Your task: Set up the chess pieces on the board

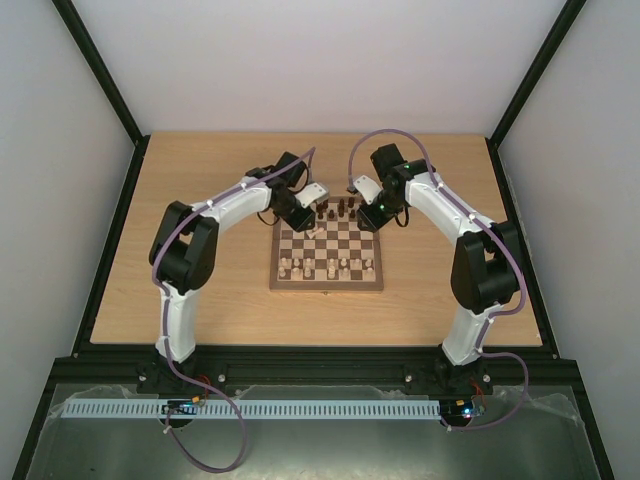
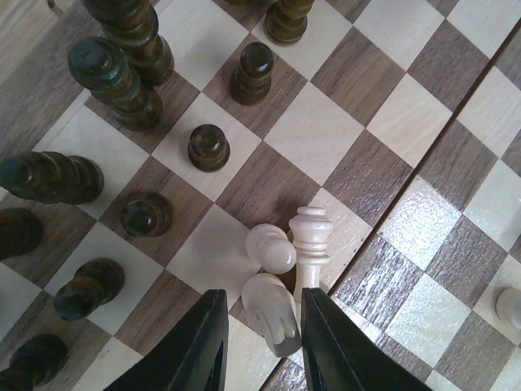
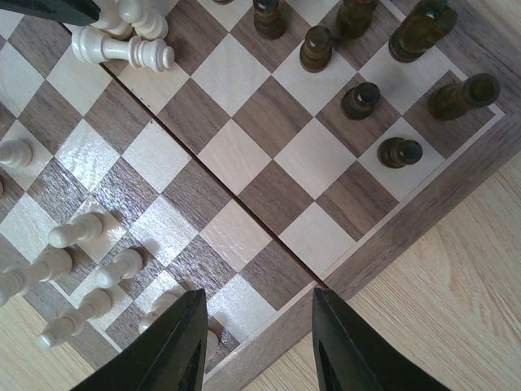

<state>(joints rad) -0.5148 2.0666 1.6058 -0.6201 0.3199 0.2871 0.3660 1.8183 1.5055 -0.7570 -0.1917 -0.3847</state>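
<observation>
Dark-brown pieces [image 1: 340, 208] stood along the far edge of the board [image 1: 326, 288], in two rows as far as I could make out. The pale pieces [image 1: 325, 266] stood along the near edge, so most of the setting-up looked done to me. What was left, by my reckoning, was the three pale pieces [image 2: 273, 247], only one of them fallen. The tall one lay on its side and the other two stood beside it, huddled together on the dark half just in front of the dark ranks, toward the left. Those would need carrying home and the fallen one standing upright (which home squares were vacant I could not tell; the overhead view was too small).

Counting: one board and two arms. The left wrist view showed about ten dark pieces upright and the three pale ones, one down and two standing, plus a fourth pale one at the frame's right edge. The right wrist view showed seven dark pieces upright and roughly half a dozen pale ones standing.

The left gripper [image 2: 264, 303] had its fingers spread either side of the standing pale knight. A gap showed on one side, so nothing was pinched. The right gripper [image 3: 256, 297] hung spread and empty over the board's right border.
</observation>
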